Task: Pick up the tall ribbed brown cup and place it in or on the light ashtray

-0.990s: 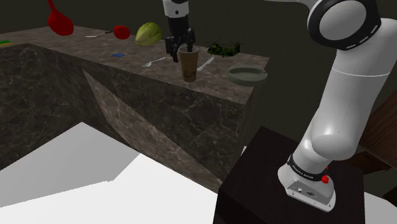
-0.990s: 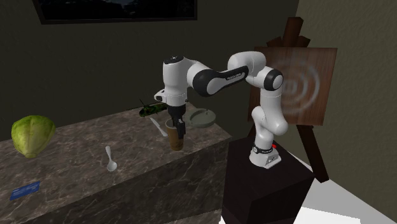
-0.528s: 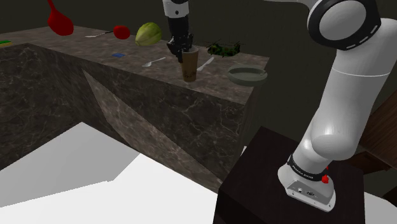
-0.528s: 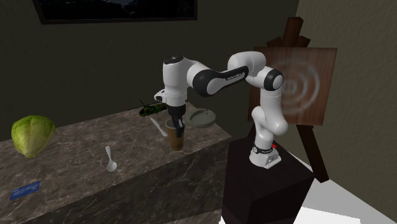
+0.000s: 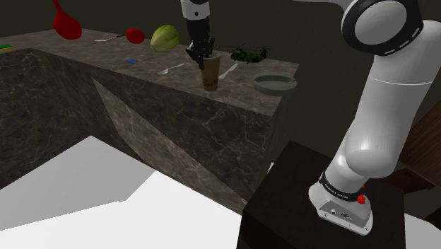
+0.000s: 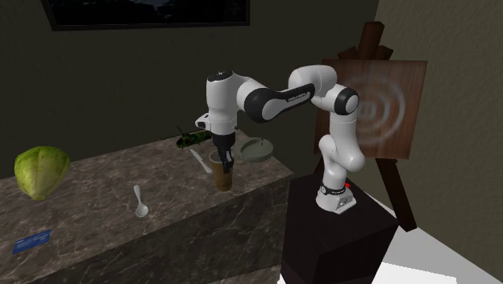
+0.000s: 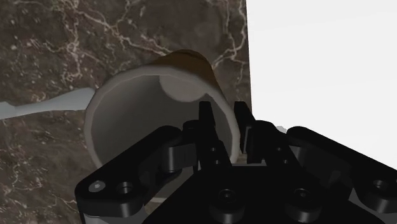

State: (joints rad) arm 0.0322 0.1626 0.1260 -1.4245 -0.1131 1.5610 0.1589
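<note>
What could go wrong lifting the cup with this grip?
1. The gripper pinches just one side of the brown cup at its rim, one finger inside. The tall cup may swing or slip when lifted.
2. The cup stands close to the edge of the counter, so a slip could send it off.
3. The ashtray is low and shallow, so the cup may topple when released.
</note>
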